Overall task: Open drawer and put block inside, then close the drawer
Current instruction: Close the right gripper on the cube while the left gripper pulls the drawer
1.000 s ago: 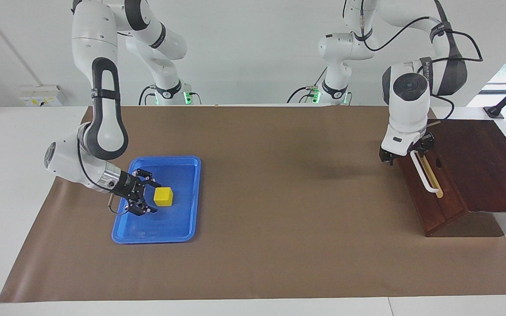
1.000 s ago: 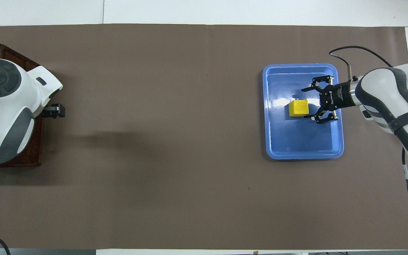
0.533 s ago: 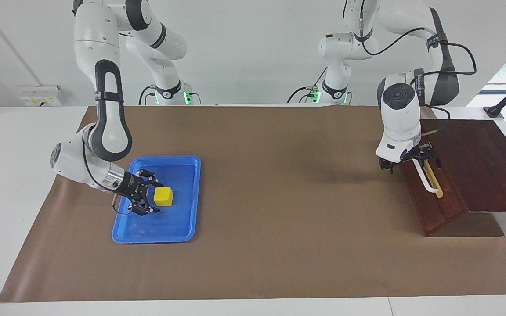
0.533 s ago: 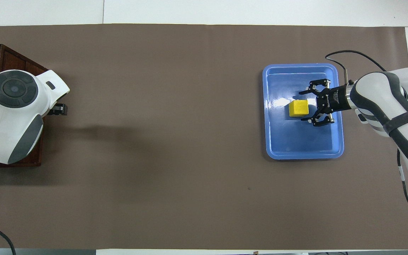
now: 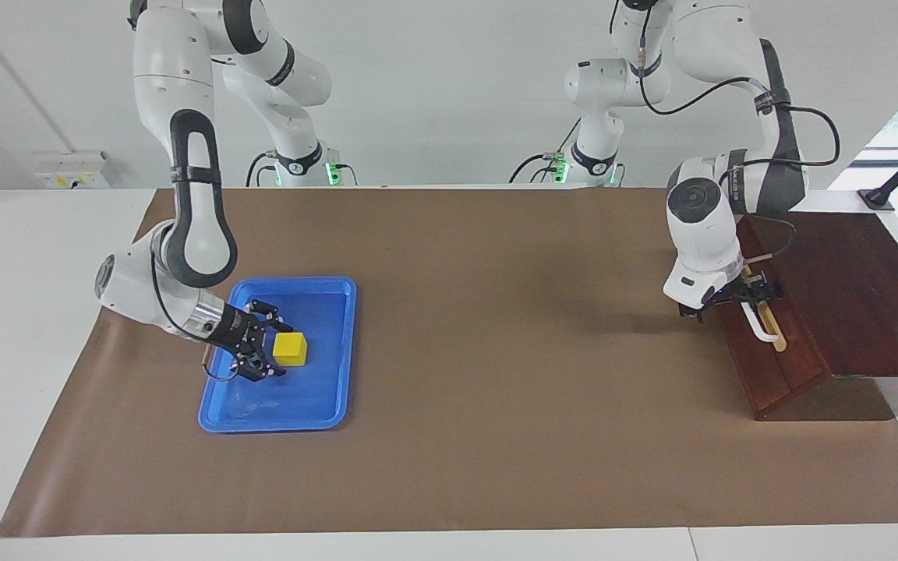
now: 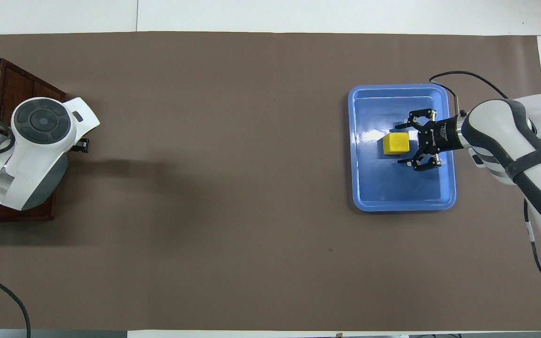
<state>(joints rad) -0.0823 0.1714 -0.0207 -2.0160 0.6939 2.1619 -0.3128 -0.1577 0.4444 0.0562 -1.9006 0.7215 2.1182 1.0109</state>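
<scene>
The yellow block [image 5: 290,348] [image 6: 396,143] lies in a blue tray [image 5: 324,405] [image 6: 374,197] toward the right arm's end of the table. My right gripper [image 5: 278,349] [image 6: 398,144] is low in the tray and open, with one finger on each side of the block's edge. The dark wooden drawer [image 5: 780,370] [image 6: 40,213] is shut in its cabinet [image 5: 854,288] at the left arm's end. My left gripper [image 5: 728,301] is open at the end of the white handle [image 5: 761,331] nearer the robots. Seen from overhead, the left wrist [image 6: 40,141] hides most of it.
Brown paper [image 5: 496,351] covers the table between the tray and the cabinet. A cable [image 6: 467,77] loops off the right wrist over the tray's corner. The cabinet sits at the table's edge.
My left gripper has come down along the drawer front to the handle. My right gripper has slid a little toward the block, so its fingers now flank it. The block has not moved.
</scene>
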